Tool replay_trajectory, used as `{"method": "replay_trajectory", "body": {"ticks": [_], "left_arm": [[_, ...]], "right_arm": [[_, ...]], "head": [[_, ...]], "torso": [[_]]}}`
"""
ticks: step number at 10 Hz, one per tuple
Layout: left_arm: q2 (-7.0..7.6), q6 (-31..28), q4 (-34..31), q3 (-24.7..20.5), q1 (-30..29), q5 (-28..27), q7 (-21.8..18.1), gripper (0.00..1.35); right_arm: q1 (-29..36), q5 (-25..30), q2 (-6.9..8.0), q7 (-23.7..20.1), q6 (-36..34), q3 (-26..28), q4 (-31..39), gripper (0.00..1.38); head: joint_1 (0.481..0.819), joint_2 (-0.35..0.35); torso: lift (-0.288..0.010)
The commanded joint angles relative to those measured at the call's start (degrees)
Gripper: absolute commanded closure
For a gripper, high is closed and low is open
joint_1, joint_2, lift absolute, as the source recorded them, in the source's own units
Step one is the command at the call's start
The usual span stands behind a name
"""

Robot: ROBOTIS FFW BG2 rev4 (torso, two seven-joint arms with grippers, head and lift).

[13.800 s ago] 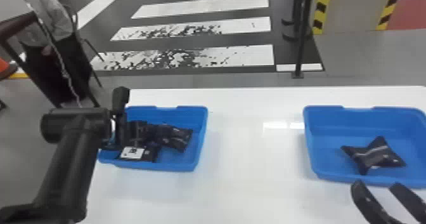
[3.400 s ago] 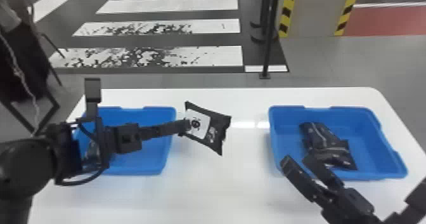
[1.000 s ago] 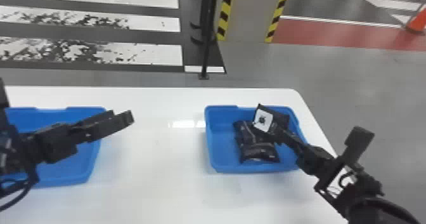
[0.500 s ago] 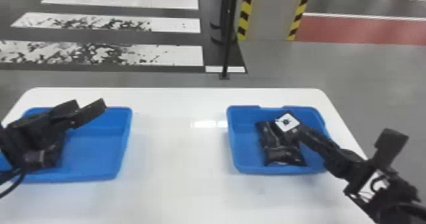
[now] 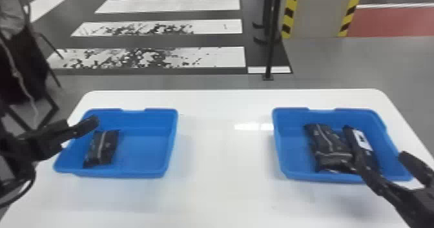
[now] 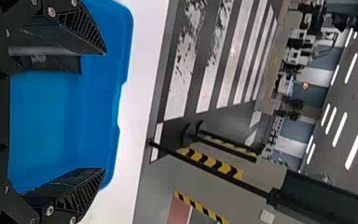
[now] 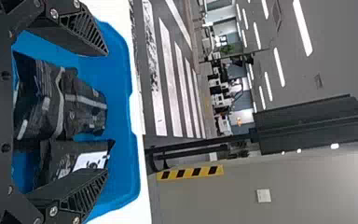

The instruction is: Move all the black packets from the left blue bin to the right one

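Note:
My left gripper is over the left side of the left blue bin, and one black packet lies flat in that bin. In the left wrist view the same gripper has its fingers wide apart, the packet partly behind one of them. At the near right of the right blue bin, my right gripper stands open. Dark packets fill the bin's middle, beside a white-labelled packet. From the right wrist, the open gripper has the labelled packet near one finger.
Both bins rest on a white table, with a wide stretch of tabletop between them. Beyond its far edge stands a black post on the floor. A person sits past the table's left end.
The right gripper has opened and let go of the white-labelled packet, which now lies in the right bin; that gripper has drawn back toward the near right. The head view has swung left.

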State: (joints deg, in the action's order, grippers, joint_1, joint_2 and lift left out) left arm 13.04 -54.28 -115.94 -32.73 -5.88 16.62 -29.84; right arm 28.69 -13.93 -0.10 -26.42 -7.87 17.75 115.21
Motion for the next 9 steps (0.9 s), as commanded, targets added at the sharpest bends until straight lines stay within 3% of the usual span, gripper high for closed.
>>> {"method": "replay_trajectory", "body": {"ticks": [1, 4, 8, 9], "left_arm": [[0.59, -3.8, 0.1, -2.2, 0.0, -2.8, 0.7, 0.15], [3.31, -11.7, 4.5, 0.7, 3.8, -4.7, 1.5, 0.15], [4.28, -16.0, 14.5, 2.0, 11.9, -9.8, 1.6, 0.15], [5.16, -16.3, 17.7, 3.6, 13.9, -9.2, 1.6, 0.15]], "right_arm": [[5.2, -0.6, 0.15, 0.1, 1.3, -2.2, 4.1, 0.13], [11.7, -5.7, 0.15, -0.7, 0.6, -6.9, 7.5, 0.15], [12.5, -6.7, 0.15, -2.3, -0.4, -10.2, 6.4, 0.15], [12.4, -7.1, 0.15, -2.6, -0.6, -10.8, 6.1, 0.15]], "head": [[0.695, 0.139], [0.695, 0.283], [0.695, 0.35], [0.695, 0.35]], "torso": [[-0.138], [-0.138], [-0.138], [-0.138]]}}
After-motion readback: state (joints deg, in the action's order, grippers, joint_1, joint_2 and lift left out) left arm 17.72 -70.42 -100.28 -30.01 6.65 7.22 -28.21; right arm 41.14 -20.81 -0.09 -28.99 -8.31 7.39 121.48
